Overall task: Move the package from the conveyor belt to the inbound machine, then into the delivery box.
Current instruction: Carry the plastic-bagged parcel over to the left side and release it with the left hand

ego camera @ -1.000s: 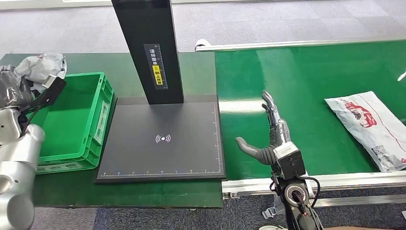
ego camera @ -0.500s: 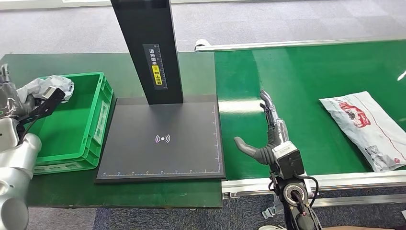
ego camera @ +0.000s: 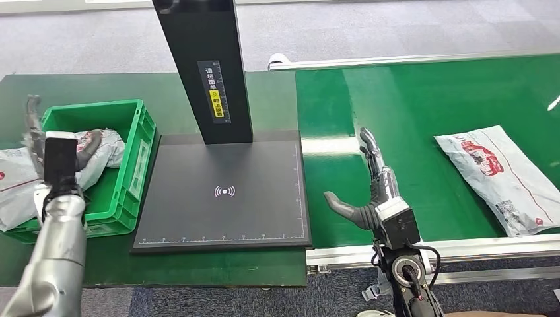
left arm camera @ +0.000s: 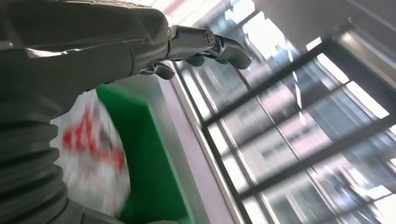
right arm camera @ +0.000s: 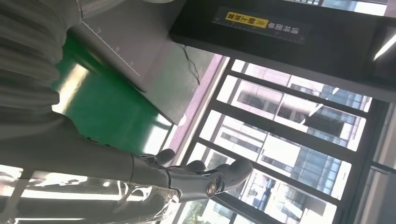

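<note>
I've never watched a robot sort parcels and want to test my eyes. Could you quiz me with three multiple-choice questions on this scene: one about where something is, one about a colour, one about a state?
1. Where does the package nearest the right hand lie?
A. on the black scanner plate
B. on the green conveyor belt
C. on the floor

2. What colour is the delivery box?
A. blue
B. yellow
C. green

3. How is the right hand?
A. open, holding nothing
B. gripping a package
C. pressing the scanner plate

Answers:
1 B: it lies flat on the belt, apart from the hand.
2 C: its walls are bright green.
3 A: the fingers are spread above the belt, with nothing in them.
</note>
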`<state>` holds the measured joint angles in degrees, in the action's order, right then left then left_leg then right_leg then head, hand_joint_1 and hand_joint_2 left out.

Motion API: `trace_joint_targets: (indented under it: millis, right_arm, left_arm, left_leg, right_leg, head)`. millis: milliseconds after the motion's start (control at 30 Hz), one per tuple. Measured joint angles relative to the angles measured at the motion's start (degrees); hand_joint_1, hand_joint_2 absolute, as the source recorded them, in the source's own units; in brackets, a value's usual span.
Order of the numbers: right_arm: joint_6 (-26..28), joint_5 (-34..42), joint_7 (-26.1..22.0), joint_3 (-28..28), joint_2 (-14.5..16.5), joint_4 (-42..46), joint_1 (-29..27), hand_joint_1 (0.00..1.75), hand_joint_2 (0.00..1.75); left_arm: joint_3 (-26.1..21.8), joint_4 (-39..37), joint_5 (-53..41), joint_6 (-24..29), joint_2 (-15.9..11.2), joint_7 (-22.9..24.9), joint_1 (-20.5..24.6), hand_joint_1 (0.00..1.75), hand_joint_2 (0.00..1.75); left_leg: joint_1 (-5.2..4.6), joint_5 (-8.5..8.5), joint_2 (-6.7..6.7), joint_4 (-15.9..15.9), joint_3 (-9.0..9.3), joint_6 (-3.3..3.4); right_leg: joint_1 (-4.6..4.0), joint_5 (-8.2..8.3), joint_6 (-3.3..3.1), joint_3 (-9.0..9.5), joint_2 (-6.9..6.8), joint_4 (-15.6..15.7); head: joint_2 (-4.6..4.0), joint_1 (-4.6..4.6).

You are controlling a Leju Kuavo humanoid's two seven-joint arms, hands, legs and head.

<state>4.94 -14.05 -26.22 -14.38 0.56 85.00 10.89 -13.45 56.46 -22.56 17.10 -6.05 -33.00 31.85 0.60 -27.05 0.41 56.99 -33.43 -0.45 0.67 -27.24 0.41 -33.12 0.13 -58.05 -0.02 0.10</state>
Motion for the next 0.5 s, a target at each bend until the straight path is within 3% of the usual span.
trace_joint_targets:
  millis: [133, 233, 367, 500]
  right_arm:
    - [-0.89, -0.44, 0.17, 0.51, 0.07, -0.06, -0.56, 0.0, 1.75]
    - [-1.74, -0.63, 0.52, 0.67, 0.05, -0.19, -1.13, 0.0, 1.75]
    - [-2.13, -0.71, 0.79, 0.67, 0.02, -0.84, -1.85, 0.0, 1.75]
    - [-2.84, -1.0, 1.16, 0.67, 0.43, -1.32, -2.2, 0.0, 1.75]
  left_arm:
    - [7.35, 14.8, 13.32, -5.5, 3.94, -0.56, -10.08, 0.0, 1.75]
    - [11.65, 22.06, 18.04, -7.21, 6.25, -1.79, -16.21, 0.0, 1.75]
    - [16.86, 25.9, 20.01, -7.09, 8.93, -3.58, -22.32, 0.0, 1.75]
    - [20.67, 26.25, 21.0, -7.18, 10.85, -3.97, -25.56, 0.0, 1.75]
  left_leg:
    - [0.0, -0.05, -0.01, 0.0, -0.04, 0.02]
    - [0.0, -0.08, -0.02, -0.01, -0.03, 0.01]
    - [0.01, -0.08, -0.03, -0.01, -0.03, 0.01]
    - [0.01, -0.07, -0.03, -0.01, -0.02, 0.01]
  right_leg:
    - [0.01, -0.02, 0.02, -0.02, 0.0, 0.03]
    - [0.0, -0.03, 0.02, -0.01, -0.01, 0.04]
    - [0.0, -0.03, 0.03, 0.0, -0.01, 0.04]
    - [0.0, -0.03, 0.03, 0.02, -0.01, 0.03]
  head:
    - [0.0, 0.0]
    - [0.01, -0.01]
    - [0.0, -0.01]
    - [0.0, -0.01]
